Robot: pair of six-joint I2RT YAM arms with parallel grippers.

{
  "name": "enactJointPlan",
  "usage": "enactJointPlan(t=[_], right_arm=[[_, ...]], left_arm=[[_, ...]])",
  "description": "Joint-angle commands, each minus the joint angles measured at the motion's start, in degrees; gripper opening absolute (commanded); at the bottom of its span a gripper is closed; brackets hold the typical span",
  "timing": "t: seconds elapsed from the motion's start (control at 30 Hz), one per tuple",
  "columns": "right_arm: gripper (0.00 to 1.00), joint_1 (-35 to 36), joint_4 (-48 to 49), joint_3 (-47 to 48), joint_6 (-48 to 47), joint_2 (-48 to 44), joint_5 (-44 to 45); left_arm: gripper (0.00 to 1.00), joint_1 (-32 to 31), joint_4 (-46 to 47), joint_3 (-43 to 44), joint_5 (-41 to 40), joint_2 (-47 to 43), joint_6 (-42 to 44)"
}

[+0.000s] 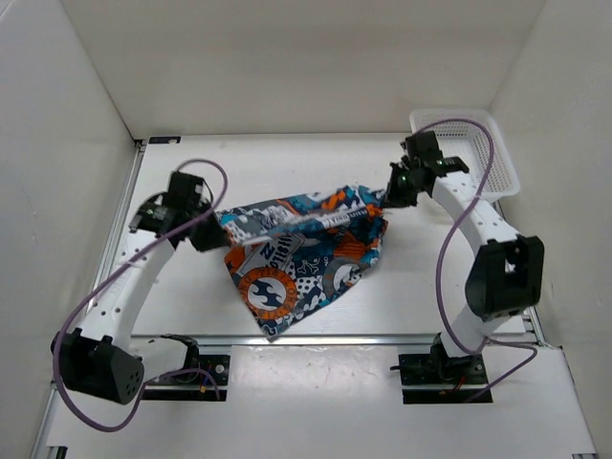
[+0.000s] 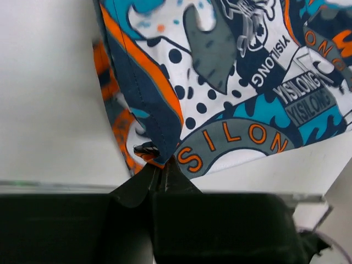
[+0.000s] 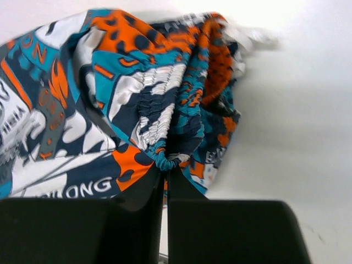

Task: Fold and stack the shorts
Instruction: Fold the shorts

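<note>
Now the left gripper [image 1: 210, 234] and right gripper [image 1: 392, 197] each pinch one end of the shorts [image 1: 301, 253] (stretched sideways between them).

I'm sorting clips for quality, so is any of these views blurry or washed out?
Top external: even light, the left gripper and the shorts' lifted part motion-blurred. Left wrist: print sharp, left fold smeared, left gripper near black. Right wrist: fabric edges soft, upper area washed out white.

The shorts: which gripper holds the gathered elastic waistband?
The right gripper, shut on the ruched elastic of the shorts; the left gripper pinches a flat, stitched hem corner instead.
</note>
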Motion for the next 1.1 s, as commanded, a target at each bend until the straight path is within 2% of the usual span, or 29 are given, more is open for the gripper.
enactJointPlan(t=[0.0,0.27,0.3,0.37,0.4,0.43,0.47,0.5,0.53,0.57,0.6,0.67,0.7,0.8,0.9,1.0,1.07], right_arm=[[0.00,-1.34,-2.33,-6.43,1.42,-5.94,7.39],[0.00,-1.34,-1.81,-20.94,2.57,-14.83,12.66],[0.07,-1.34,-1.29,-21.73,2.57,-15.45,12.67],[0.27,-1.34,-0.67,-23.67,2.57,-15.45,13.20],[0.36,-1.34,0.38,-23.67,2.57,-15.45,13.20],[0.58,-1.34,1.78,-24.28,2.57,-15.45,11.72],[0.71,-1.34,2.32,-24.29,2.57,-15.45,11.70],[0.85,-1.34,2.32,-24.29,3.09,-15.45,11.70],[0.90,-1.34,2.32,-24.29,3.10,-14.93,11.70],[0.93,-1.34,2.32,-24.29,3.10,-14.93,12.31],[0.96,-1.87,2.85,-23.68,3.10,-14.41,12.32],[0.97,-1.87,3.55,-23.67,3.10,-13.79,11.36],[0.98,-1.87,3.55,-23.67,3.10,-13.78,10.83],[1.00,-1.87,5.39,-24.28,3.10,-12.38,9.24],[1.00,-1.87,7.94,-24.99,3.62,-10.28,6.70],[1.00,-1.87,11.10,-25.60,4.15,-7.64,5.03],[0.94,-1.87,11.64,-25.60,4.15,-5.09,4.50]], left_arm=[[0.10,-7.16,-0.79,-5.69,1.36,-3.88,-6.90],[0.10,-22.04,-1.31,-13.18,2.59,-4.51,-13.42],[0.10,-23.09,-1.31,-13.70,2.60,-4.51,-13.43],[0.10,-25.65,-1.31,-14.76,2.60,-2.23,-14.04],[0.14,-26.26,-1.31,-15.46,2.60,-1.35,-14.04],[0.22,-26.88,-1.31,-15.47,3.38,-0.30,-14.04],[0.31,-26.88,-1.31,-15.99,3.91,0.93,-13.09],[0.61,-26.88,-1.31,-15.99,5.40,3.47,-12.47],[0.77,-28.19,-1.92,-15.12,5.93,4.71,-11.94],[0.85,-28.72,-2.45,-12.94,5.94,6.46,-11.32],[0.92,-29.34,-4.02,-11.53,4.81,6.48,-11.32],[0.92,-29.34,-6.14,-6.80,1.91,7.10,-11.32],[0.93,-29.34,-7.19,-5.37,-2.02,7.10,-11.32],[0.95,-24.35,-7.38,-3.69,-4.17,7.10,-11.32],[0.95,-18.46,-1.18,-8.86,-4.52,7.88,-10.80],[1.00,-12.85,4.82,-14.74,-1.45,12.00,-10.79],[1.00,-10.98,8.35,-15.47,0.23,17.10,-10.79]])
